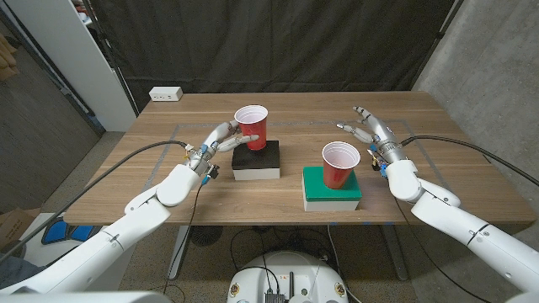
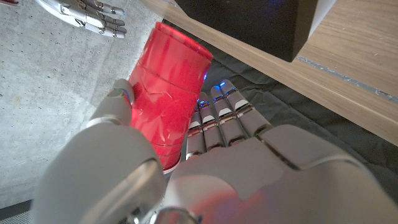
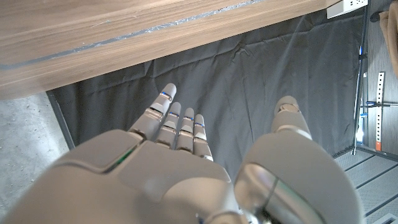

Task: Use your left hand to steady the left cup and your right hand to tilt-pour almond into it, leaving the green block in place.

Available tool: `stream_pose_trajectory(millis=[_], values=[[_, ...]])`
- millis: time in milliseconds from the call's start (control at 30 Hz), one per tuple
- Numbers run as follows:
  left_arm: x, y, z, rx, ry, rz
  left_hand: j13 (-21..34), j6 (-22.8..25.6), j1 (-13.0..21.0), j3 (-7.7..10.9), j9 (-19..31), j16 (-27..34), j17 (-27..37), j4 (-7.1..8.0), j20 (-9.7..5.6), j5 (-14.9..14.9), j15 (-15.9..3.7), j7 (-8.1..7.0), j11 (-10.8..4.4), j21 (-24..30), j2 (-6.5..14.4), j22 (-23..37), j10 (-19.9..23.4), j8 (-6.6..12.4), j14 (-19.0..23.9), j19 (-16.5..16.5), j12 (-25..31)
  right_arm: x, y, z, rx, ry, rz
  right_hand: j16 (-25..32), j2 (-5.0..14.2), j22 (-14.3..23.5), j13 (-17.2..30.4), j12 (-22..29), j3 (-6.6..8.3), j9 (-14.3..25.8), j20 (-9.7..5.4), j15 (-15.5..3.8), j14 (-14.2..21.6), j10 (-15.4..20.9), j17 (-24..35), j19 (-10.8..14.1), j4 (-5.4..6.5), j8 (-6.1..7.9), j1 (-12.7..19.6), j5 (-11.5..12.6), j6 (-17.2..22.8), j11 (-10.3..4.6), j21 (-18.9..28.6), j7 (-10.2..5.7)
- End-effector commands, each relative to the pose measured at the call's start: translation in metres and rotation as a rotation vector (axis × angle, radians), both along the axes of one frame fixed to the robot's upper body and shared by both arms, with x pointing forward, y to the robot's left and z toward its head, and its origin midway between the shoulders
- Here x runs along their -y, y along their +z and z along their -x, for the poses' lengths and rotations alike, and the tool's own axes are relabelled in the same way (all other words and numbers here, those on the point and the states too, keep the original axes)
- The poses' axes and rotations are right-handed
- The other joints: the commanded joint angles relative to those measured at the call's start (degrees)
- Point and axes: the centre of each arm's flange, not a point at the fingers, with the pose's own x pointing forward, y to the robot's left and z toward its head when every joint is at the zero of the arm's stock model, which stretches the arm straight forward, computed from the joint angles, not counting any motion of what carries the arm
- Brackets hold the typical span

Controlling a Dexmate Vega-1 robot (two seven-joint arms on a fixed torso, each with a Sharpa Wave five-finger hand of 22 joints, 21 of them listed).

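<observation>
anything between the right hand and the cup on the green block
No. In the head view, only bare table separates the open right hand from the cup on the green block.

Both arms wear smooth, glossy white shells with rounded segments. The left robot hand [image 1: 221,139] and right robot hand [image 1: 369,126] are silver-grey metal with ridged, segmented fingers. Black cables trail from each wrist, beside small blue fittings.

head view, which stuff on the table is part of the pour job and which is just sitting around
Job: left cup above the black block, held by the left hand; right cup on the green block; right hand, open beside it.
Lying about: white power strip.
</observation>
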Motion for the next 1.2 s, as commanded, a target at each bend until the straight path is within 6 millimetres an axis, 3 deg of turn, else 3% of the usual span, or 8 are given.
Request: stream_pose_trajectory(millis=[33,1200], values=[[-0.002,0.001,0.003,0.000,0.004,0.002,0.2,0.6,0.6,-0.17,0.3,0.0,0.2,-0.02,-2.95,-0.1,-3.01,0.17,0.12,0.0,0.3,0.2,0.2,-0.28,0.3,0.3,-0.4,0.008,-0.010,0.026,0.011,-0.003,-0.010,0.3,0.32,0.3,0.2,0.2,0.01,0.1,-0.07,-0.25,0.6,0.6,0.1,0.8,-0.48,0.47,0.3,0.1,0.5,0.19,0.4,-0.13],[0.006,0.007,-0.005,0.014,-0.025,0.007,0.2,1.4,1.3,-0.98,0.3,-0.2,0.2,0.01,-2.47,0.0,-2.68,0.28,0.28,-0.4,0.9,0.2,0.9,-0.81,1.1,0.6,-1.0,0.020,-0.053,0.083,0.023,-0.056,-0.035,0.3,0.44,0.3,0.2,0.1,0.00,0.1,-0.13,-0.31,1.0,1.2,0.1,1.2,-0.54,0.42,0.7,0.1,1.2,-0.02,0.2,-0.48]])
